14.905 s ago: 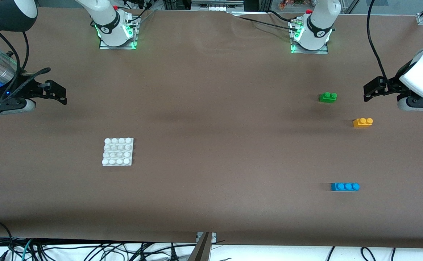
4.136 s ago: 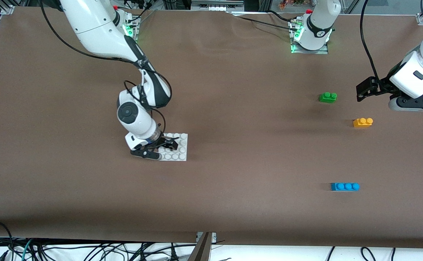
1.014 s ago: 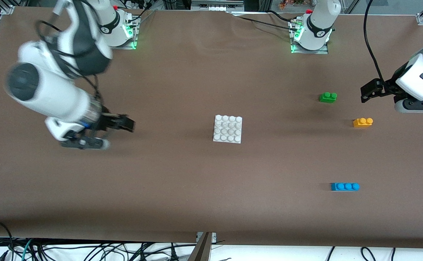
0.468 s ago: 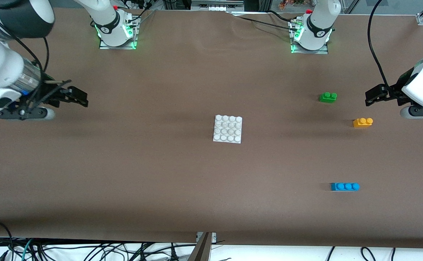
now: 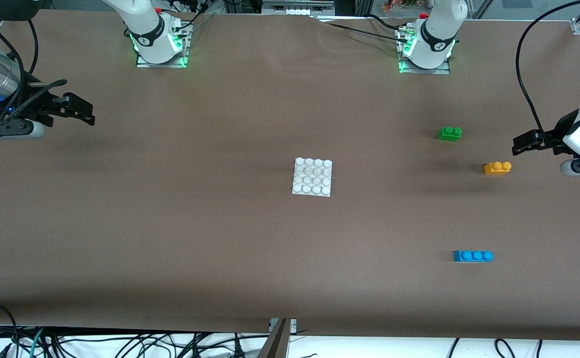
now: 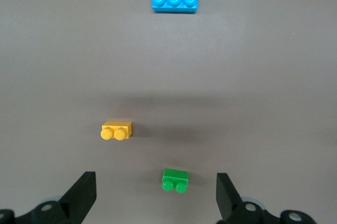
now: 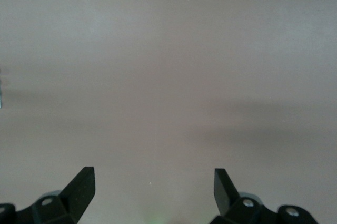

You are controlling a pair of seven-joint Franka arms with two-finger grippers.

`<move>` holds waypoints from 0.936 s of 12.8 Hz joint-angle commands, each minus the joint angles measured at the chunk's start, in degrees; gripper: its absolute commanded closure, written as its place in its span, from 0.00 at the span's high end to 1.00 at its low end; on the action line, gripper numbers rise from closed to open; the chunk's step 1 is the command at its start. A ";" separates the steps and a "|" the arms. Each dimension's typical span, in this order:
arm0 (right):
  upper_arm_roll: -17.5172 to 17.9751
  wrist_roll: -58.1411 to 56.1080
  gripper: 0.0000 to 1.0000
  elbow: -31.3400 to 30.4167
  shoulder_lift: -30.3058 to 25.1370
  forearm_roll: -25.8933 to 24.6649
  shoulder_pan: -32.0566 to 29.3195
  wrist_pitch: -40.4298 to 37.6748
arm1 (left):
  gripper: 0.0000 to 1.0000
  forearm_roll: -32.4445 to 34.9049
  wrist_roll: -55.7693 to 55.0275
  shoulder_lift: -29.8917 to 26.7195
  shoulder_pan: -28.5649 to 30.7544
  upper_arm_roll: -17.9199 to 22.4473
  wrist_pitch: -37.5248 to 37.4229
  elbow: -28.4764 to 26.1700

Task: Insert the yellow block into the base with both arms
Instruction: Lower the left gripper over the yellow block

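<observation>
The yellow block (image 5: 497, 167) lies on the table toward the left arm's end; it also shows in the left wrist view (image 6: 117, 130). The white base (image 5: 312, 177) lies flat at the table's middle, free of both grippers. My left gripper (image 5: 519, 144) hangs open and empty in the air beside the yellow block, at the table's left-arm end (image 6: 152, 195). My right gripper (image 5: 85, 112) hangs open and empty over bare table at the right arm's end (image 7: 154, 190).
A green two-stud brick (image 5: 450, 133) lies farther from the front camera than the yellow block. A blue three-stud brick (image 5: 472, 256) lies nearer to it. Both show in the left wrist view, green (image 6: 175, 180) and blue (image 6: 175, 1).
The right arm left the base at the table's middle and swung back to its end, gripper empty. The left gripper drifted a little toward its end of the table. The bricks stayed put.
</observation>
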 commanded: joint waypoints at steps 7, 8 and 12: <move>0.97 -0.89 1.00 -0.09 -1.40 -2.20 -1.20 -2.26 | 1.00 -0.27 7.65 -0.77 6.59 -0.09 25.41 -22.35; 0.97 -0.45 1.00 0.44 -1.14 -2.12 -1.20 -2.52 | 1.00 0.86 8.35 -0.51 7.38 -0.09 29.02 -24.90; 1.23 -0.45 1.00 2.20 0.18 -2.12 -0.76 -2.87 | 1.00 4.48 8.54 2.38 11.25 -0.09 42.93 -33.18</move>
